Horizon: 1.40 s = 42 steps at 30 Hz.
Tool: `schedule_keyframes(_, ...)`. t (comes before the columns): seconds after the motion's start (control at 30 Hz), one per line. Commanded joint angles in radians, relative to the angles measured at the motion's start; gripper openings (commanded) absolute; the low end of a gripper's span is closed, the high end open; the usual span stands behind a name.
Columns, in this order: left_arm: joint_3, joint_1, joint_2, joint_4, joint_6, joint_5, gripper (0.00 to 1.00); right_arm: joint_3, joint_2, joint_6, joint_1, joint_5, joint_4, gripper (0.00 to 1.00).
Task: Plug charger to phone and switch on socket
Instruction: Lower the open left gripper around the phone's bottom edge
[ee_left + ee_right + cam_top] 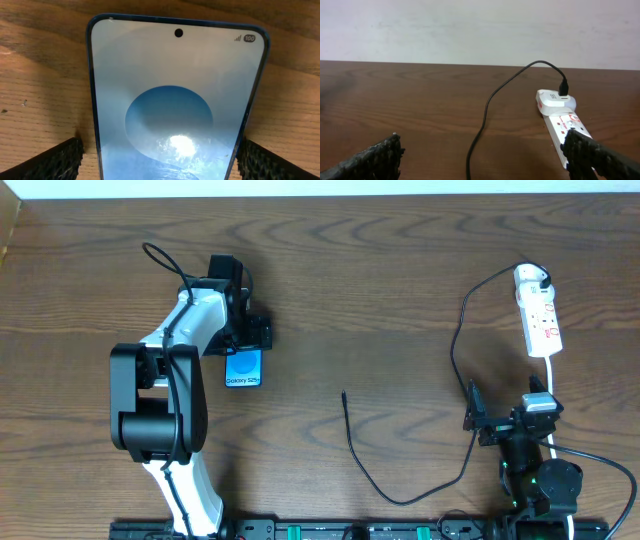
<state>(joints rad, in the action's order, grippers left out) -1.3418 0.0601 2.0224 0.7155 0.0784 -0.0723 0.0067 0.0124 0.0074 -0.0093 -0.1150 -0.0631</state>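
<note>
Wood table point(400, 280): phone point(244, 368) btwn L end effector point(167, 162) jaws, charger point(346, 412) apart

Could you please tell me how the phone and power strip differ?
The phone has a blue screen; the power strip is white with red markings. The phone lies between the left pincer's fingers; the power strip lies ahead of the right pincer. The charger joins only the power strip. Both lie flat.

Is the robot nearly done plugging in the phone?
Not nearly. Done: the thin black charger cable already joins the white power strip. In hand: the open left claw straddles the blue-screened phone. Left: the cable's plug tip lies loose, away from the phone; the open right claw holds nothing.
</note>
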Motion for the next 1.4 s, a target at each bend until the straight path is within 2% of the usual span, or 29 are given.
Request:
schedule_keyframes(0.0, -0.020, -0.003, 0.011, 0.001, 0.002, 0.002, 0.98, -0.001, -0.006, 0.003, 0.009, 0.004, -0.004, 0.99)
schedule_keyframes(1.37, -0.014, -0.003, 0.011, 0.000, -0.014, 0.002, 0.98, -0.001, -0.006, 0.003, 0.009, 0.004, -0.004, 0.99)
